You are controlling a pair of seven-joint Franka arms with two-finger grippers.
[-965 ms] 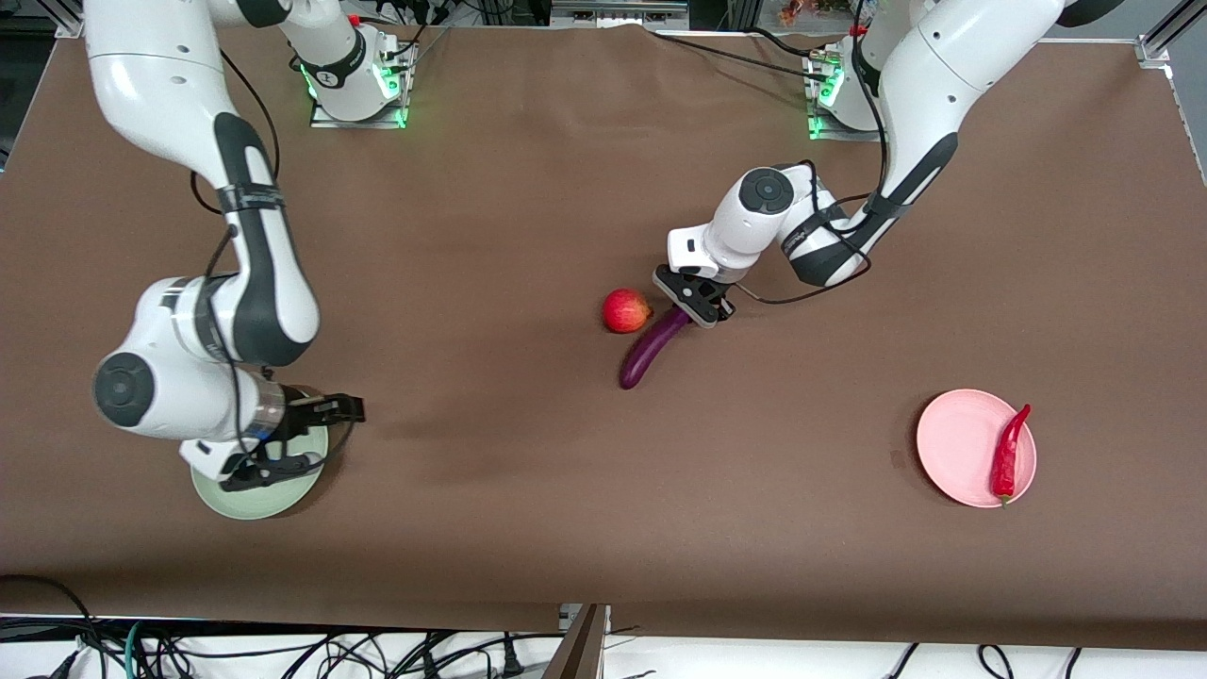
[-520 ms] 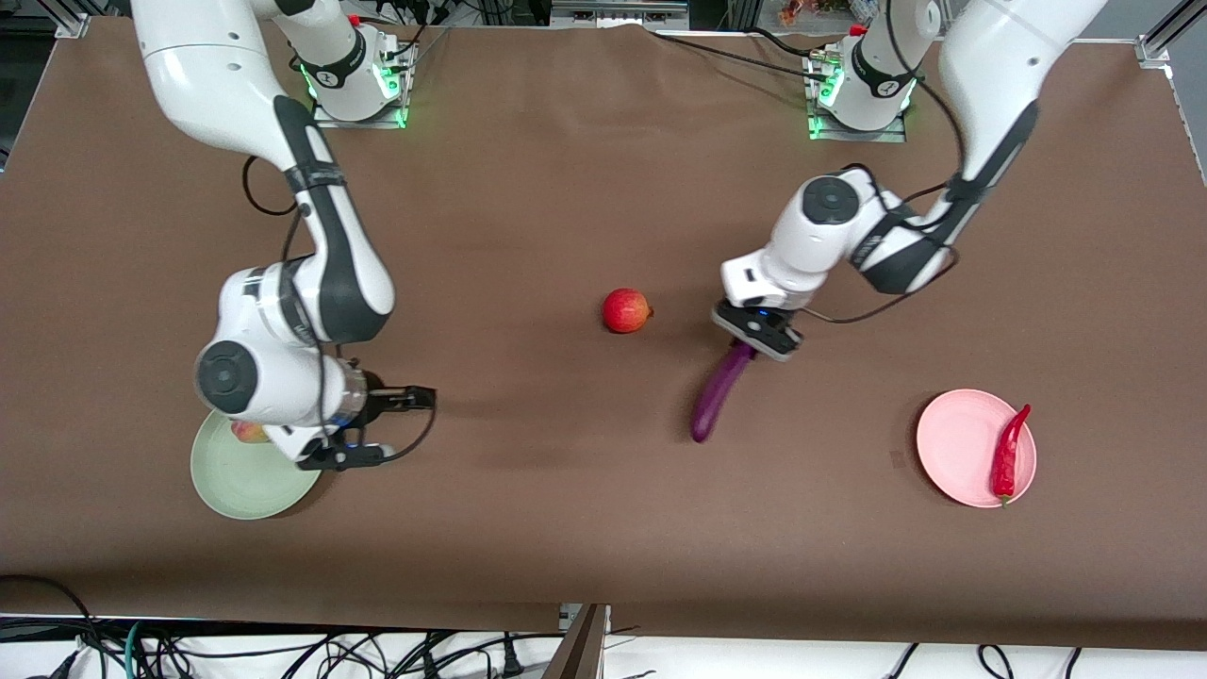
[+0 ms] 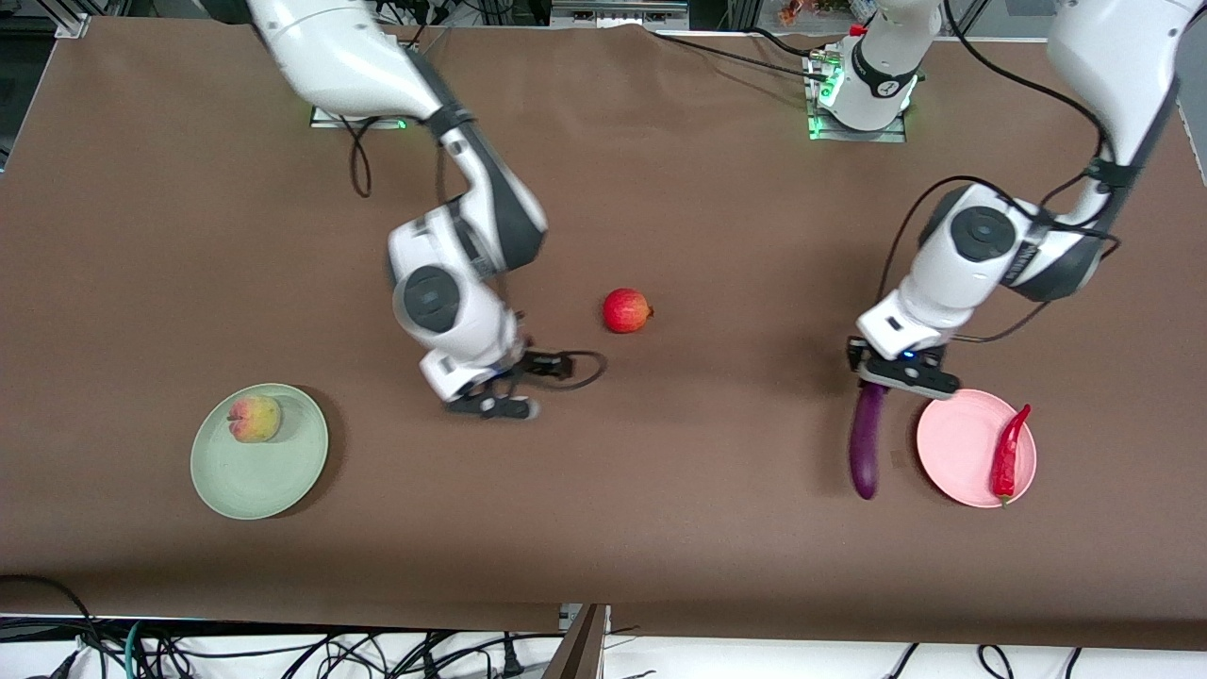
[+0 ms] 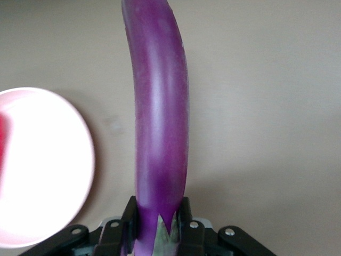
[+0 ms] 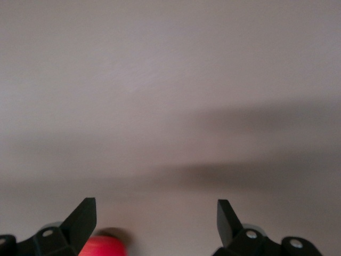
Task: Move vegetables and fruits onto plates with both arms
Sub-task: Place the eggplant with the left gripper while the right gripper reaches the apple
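My left gripper (image 3: 898,377) (image 4: 157,220) is shut on the stem end of the long purple eggplant (image 3: 868,443) (image 4: 160,117). The eggplant hangs over the table just beside the rim of the pink plate (image 3: 957,443) (image 4: 42,165). A red chili pepper (image 3: 1009,453) lies on that plate. My right gripper (image 3: 539,385) (image 5: 157,213) is open and holds nothing. It moves well above the table near the round red fruit (image 3: 626,310) (image 5: 104,246). The yellow-green peach-like fruit (image 3: 254,418) rests on the pale green plate (image 3: 269,481) toward the right arm's end.
The brown table cloth (image 3: 603,528) fills most of the view. Both arm bases (image 3: 863,85) stand at the table's edge farthest from the front camera. Cables hang below the edge nearest that camera.
The left arm carried the eggplant from beside the red fruit over to the pink plate's rim. The right arm left the green plate, uncovering the peach-like fruit, and swung toward the red fruit.
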